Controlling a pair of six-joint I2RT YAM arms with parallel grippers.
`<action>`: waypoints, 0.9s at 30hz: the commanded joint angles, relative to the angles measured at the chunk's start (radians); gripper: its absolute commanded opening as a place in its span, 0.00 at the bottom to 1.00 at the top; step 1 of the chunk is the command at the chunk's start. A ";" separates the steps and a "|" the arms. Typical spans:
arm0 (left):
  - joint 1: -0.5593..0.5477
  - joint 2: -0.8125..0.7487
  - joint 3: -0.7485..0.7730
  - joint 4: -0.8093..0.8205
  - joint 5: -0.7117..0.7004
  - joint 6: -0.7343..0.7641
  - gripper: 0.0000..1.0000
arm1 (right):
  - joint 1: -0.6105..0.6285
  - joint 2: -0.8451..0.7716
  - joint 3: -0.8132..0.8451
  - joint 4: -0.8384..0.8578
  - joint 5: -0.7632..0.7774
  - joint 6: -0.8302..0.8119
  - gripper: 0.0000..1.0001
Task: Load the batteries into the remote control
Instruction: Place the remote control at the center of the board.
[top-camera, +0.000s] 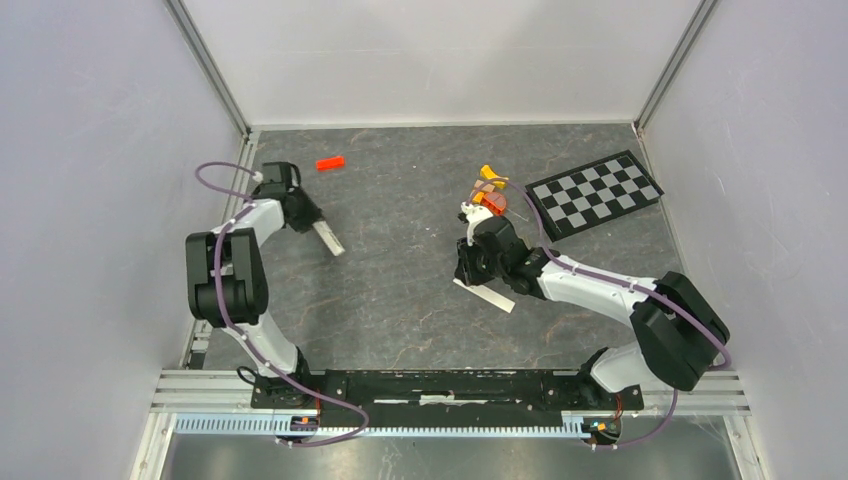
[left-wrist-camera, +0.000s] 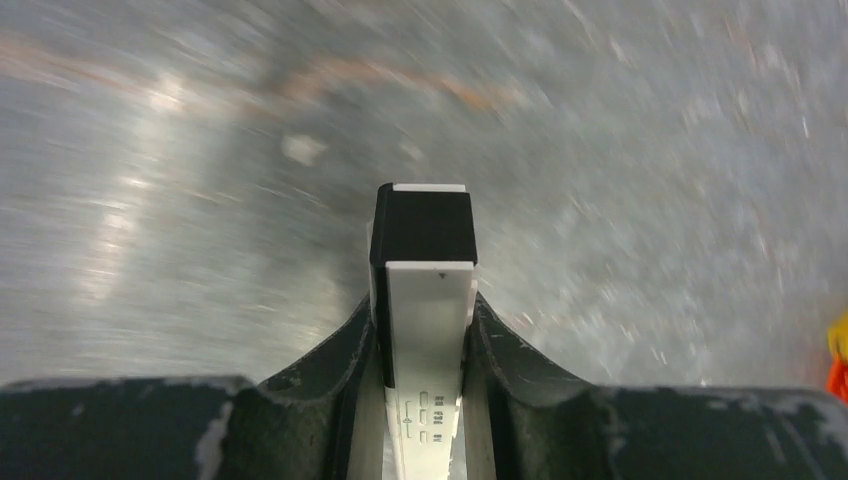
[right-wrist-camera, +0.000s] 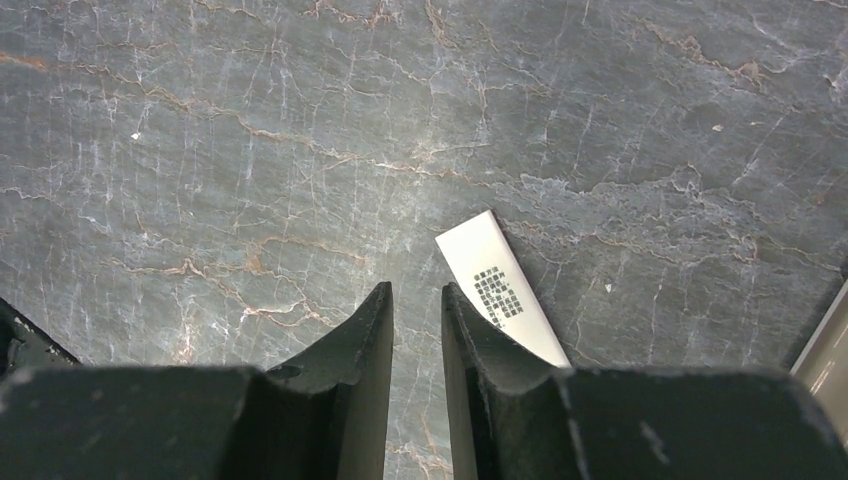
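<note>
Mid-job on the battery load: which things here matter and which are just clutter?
For the job: remote control, beside the right gripper; batteries, none I can make out.
Clutter: red block; orange and yellow blocks; checkerboard; white bar with a black end, clamped in the left gripper.

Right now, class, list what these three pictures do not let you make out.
Batteries: none made out in any view, perhaps too small or hidden.
Remote: near end hidden behind the right jaws, right wrist view.
Bar: near end cut off by the bottom edge, left wrist view.
Table: blurred by motion, left wrist view.
Blocks: cut off by the right edge, left wrist view.
</note>
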 joint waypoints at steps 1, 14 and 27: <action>-0.140 0.017 -0.026 0.001 0.236 -0.045 0.02 | -0.005 -0.048 -0.013 0.001 0.016 0.015 0.29; -0.272 0.154 0.019 -0.049 0.338 0.032 0.18 | -0.007 -0.092 -0.039 0.004 0.018 0.025 0.30; -0.293 0.128 0.060 -0.204 0.047 0.101 0.76 | -0.025 -0.164 -0.094 0.028 0.039 0.023 0.30</action>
